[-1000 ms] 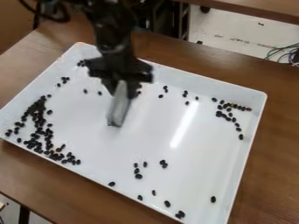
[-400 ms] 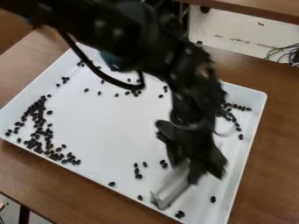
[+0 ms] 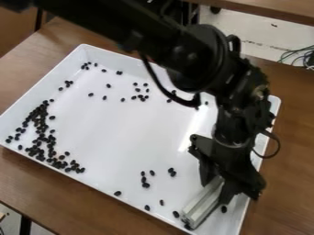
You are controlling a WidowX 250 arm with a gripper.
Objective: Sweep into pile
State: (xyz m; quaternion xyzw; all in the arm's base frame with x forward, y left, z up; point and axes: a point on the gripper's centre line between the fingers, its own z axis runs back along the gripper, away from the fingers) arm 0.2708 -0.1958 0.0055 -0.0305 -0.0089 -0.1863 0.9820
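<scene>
Rightward since the last frame goes the black two-finger gripper in the camera view, pale grey bar-shaped sweeper pinched between its fingers, over the white rectangular tray! Risk now: tilt that bar and it could skip over strays. Small black oval beans lie beside its lower end; the thickest cluster sits well apart, left.

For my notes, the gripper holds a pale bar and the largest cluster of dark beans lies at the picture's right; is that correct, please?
No: the camera view shows the largest cluster of dark beans at the picture's left; the gripper does hold a pale bar.
</scene>
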